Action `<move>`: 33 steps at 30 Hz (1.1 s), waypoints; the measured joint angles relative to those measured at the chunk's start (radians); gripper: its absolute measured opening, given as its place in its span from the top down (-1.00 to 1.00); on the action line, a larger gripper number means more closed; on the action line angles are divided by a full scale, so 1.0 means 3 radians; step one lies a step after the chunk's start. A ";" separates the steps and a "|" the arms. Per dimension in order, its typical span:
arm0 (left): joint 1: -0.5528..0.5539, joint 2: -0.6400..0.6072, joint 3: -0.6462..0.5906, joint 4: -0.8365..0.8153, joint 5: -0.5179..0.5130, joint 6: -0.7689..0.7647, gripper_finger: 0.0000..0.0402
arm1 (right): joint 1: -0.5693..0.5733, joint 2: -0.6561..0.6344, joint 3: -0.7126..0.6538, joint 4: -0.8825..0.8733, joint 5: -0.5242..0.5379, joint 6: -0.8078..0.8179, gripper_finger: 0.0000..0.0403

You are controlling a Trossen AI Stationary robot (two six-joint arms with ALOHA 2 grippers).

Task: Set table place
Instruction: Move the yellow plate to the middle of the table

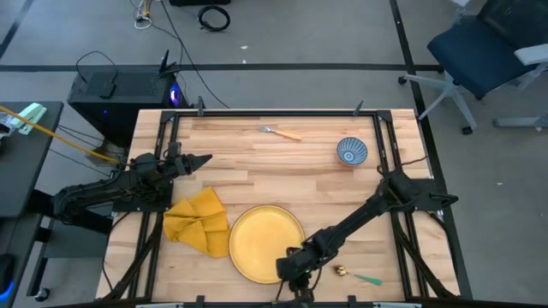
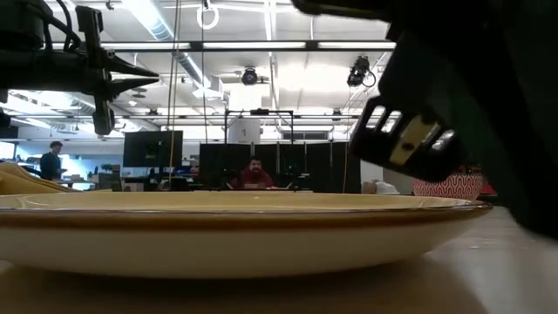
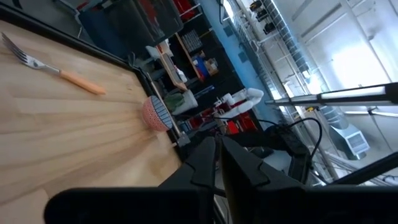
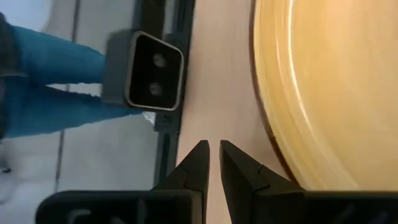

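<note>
Plate (image 1: 266,243) at table (image 1: 282,162) front edge, empty, right gripper (image 1: 295,265) just beside its rim.
I see both grippers pinched narrow, holding nothing; left gripper (image 1: 203,159) waits behind the napkin (image 1: 197,222). Bowl (image 1: 351,151) and fork (image 1: 281,132) lie far back, spoon (image 1: 360,276) front right.

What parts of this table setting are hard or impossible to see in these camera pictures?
- Low view: the yellow plate spans the lower part of the frame and the right arm blocks the right side, hiding the fork and spoon.
- High view: the right gripper covers part of the plate's near rim; the spoon is too small for detail.
- Left wrist view: the bowl shows sideways, its inside only partly seen.
</note>
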 joint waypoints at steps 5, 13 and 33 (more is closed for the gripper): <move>0.0000 0.0001 0.0000 -0.0003 0.0118 0.0000 0.88 | -0.0015 0.0099 0.0143 -0.0270 0.0180 -0.0087 0.77; 0.0003 0.0000 0.0000 -0.0009 0.0116 0.0003 0.84 | -0.0040 0.0100 0.0279 -0.0518 0.0594 -0.0088 0.81; 0.0001 0.0000 0.0000 -0.0009 0.0397 -0.0093 0.84 | -0.0505 0.0100 0.0288 -0.0731 0.0704 0.0091 0.93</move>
